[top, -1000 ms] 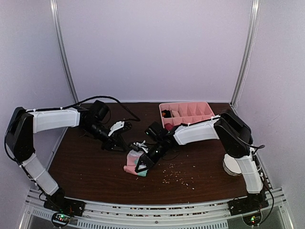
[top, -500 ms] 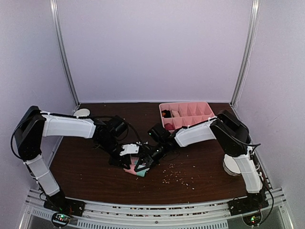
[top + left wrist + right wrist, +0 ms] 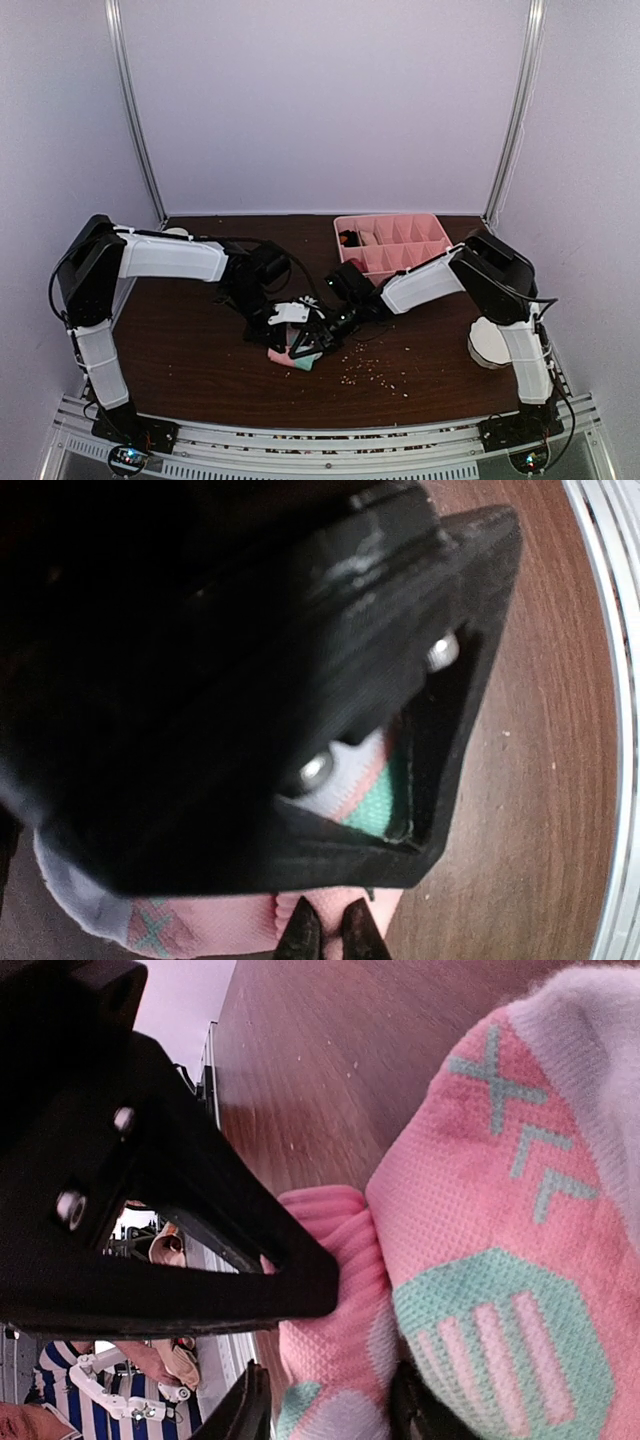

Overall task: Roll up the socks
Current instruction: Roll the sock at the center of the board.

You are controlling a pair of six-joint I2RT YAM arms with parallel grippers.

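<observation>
A: The pink sock [image 3: 288, 357] lies bunched near the front middle of the table [image 3: 180, 350]. The right gripper [image 3: 312, 338] is at it, jaws partly open.
B: And the left gripper [image 3: 280, 330]?
A: It's right against the sock. It's nearly closed on the fabric. With things this crowded, the fingers may collide or tug the roll loose.
B: Any changes?
A: A second ago the left gripper stood well apart from the sock. Now it's in. The tray [image 3: 440, 222] behind hasn't moved.

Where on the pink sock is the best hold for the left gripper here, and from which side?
Probably the thick ribbed fold of the pink sock, coming in from the left of the top view. The fold bulges clear of the flat patterned part, so the fingers can close across it, and the right gripper crowds the other side.
</observation>
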